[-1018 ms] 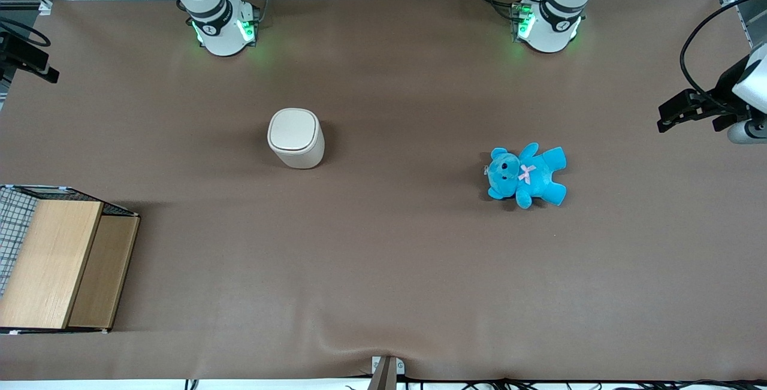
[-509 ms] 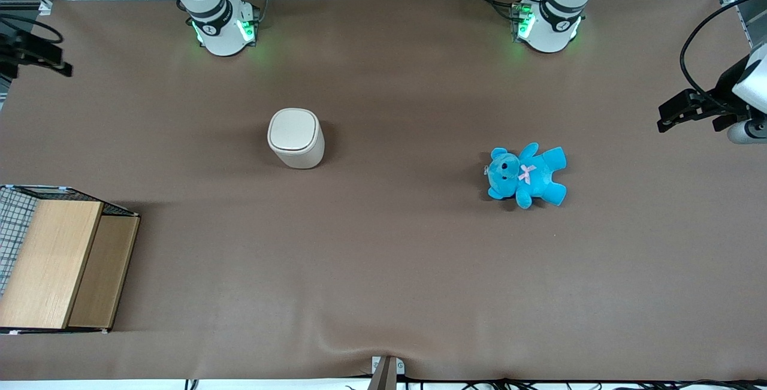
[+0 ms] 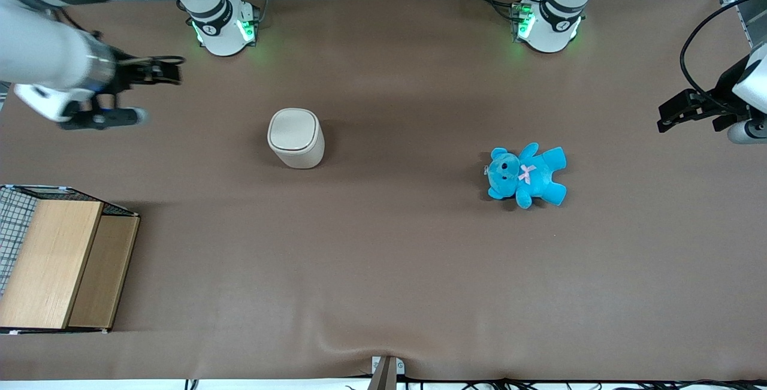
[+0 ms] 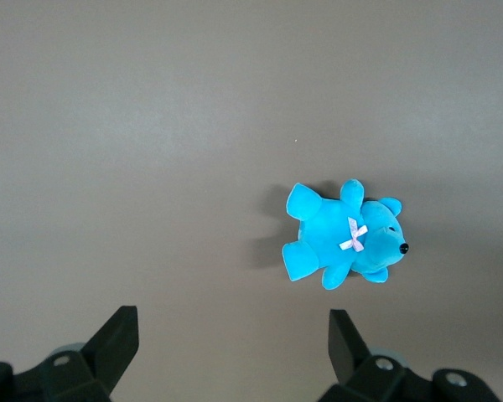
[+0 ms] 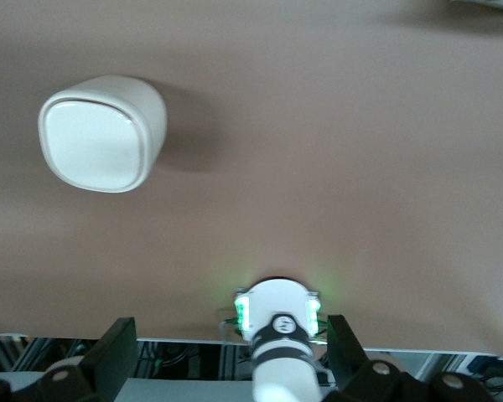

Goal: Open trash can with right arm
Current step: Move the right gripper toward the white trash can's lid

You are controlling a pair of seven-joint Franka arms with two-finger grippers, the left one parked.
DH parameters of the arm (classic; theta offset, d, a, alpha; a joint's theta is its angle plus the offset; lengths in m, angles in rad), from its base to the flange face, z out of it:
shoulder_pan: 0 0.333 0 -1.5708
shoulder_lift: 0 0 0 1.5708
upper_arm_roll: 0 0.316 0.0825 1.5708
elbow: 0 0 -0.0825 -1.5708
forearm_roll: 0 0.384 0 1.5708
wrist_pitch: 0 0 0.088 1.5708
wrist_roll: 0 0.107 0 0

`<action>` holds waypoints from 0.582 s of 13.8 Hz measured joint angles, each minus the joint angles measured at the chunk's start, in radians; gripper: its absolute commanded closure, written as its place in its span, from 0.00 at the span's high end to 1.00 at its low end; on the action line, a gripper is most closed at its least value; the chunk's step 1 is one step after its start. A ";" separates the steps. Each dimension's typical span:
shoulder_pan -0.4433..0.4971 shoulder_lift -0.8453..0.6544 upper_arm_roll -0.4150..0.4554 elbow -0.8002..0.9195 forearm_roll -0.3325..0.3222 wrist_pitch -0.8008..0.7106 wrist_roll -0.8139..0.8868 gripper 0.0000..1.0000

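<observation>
The trash can stands upright on the brown tabletop with its flat lid shut, nearer the working arm's end than the blue teddy, which lies well apart from it. The right arm reaches in above the tabletop, and its tool hangs in the air, well apart from the trash can, its fingers spread apart and holding nothing. A wooden box with wire mesh sits at the working arm's end, nearer the front camera.
</observation>
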 measured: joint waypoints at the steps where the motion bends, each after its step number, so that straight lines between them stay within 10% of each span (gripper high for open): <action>1: 0.023 0.001 0.000 -0.036 0.022 0.030 0.026 1.00; 8: 0.173 0.035 0.002 -0.242 0.093 0.242 0.180 1.00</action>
